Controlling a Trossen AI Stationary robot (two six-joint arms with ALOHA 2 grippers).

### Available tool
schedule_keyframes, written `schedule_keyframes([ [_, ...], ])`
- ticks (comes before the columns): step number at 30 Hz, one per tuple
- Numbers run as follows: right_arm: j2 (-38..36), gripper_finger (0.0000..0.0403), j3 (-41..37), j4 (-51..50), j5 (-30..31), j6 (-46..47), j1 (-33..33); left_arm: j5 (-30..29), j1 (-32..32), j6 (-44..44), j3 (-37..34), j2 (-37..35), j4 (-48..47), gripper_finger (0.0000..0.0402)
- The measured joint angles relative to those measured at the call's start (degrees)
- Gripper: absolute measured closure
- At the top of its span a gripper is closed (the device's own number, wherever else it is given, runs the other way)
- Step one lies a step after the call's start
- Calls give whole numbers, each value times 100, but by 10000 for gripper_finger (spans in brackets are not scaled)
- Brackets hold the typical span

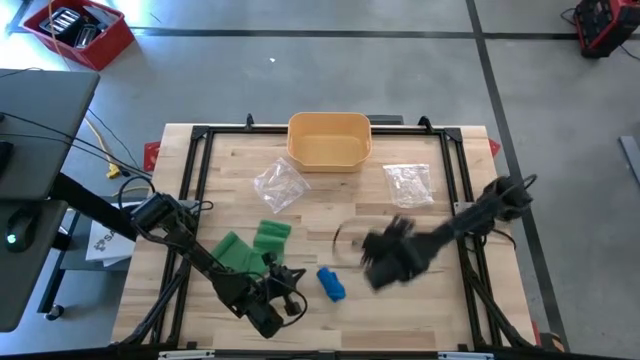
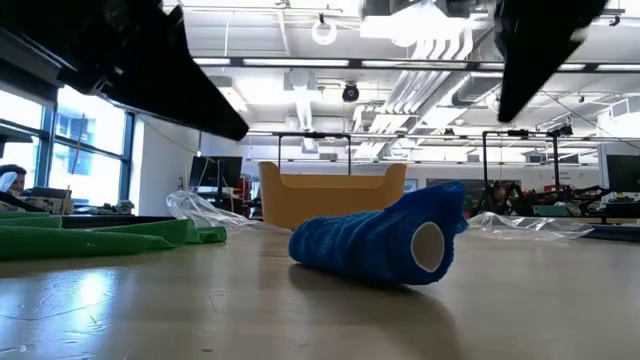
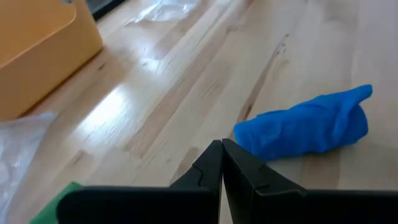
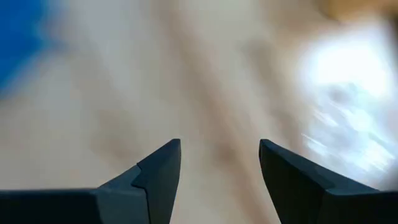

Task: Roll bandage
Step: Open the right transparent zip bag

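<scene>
Rolled blue bandage point(image 1: 330, 284) lying free on the wooden table point(image 1: 440, 310), near its front edge.

Around it: yellow bin point(image 1: 329, 139) at 12 o'clock, green bandages point(image 1: 254, 247) at 10, clear plastic bags point(image 1: 280, 184) at 11 and 1. Beyond the table, a ceiling of lights and pipes. The left gripper point(image 1: 288, 300) sits at the roll's 8 o'clock, fingers pressed together, empty. The right gripper point(image 1: 372, 262) hangs at 2 o'clock, fingers spread, holding nothing.

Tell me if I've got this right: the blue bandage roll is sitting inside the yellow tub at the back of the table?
Not quite. The blue bandage roll is not inside the yellow tub; it lies on the bare wooden table near the front edge, well clear of the tub. The tub does stand at the back. The high view shows this.
</scene>
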Motion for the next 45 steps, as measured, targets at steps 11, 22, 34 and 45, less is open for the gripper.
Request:
schedule_keyframes([
  [11, -1616, 195, -3724, 902, 347, 2332, -2469, 107, -166, -156, 0, 32, -109, 394],
  [22, -1747, 195, -4277, 6179, -1475, 364, -1977, 127, -343, -210, 2, 32, -69, 394],
  [34, -1372, 195, -3504, 7804, 196, -159, -64, 1536, 429, -1357, 4, 23, -356, 394],
  [45, 377, 195, -3049, 6923, -57, 536, -966, 3396, 1909, -378, -1, 240, -643, 394],
])
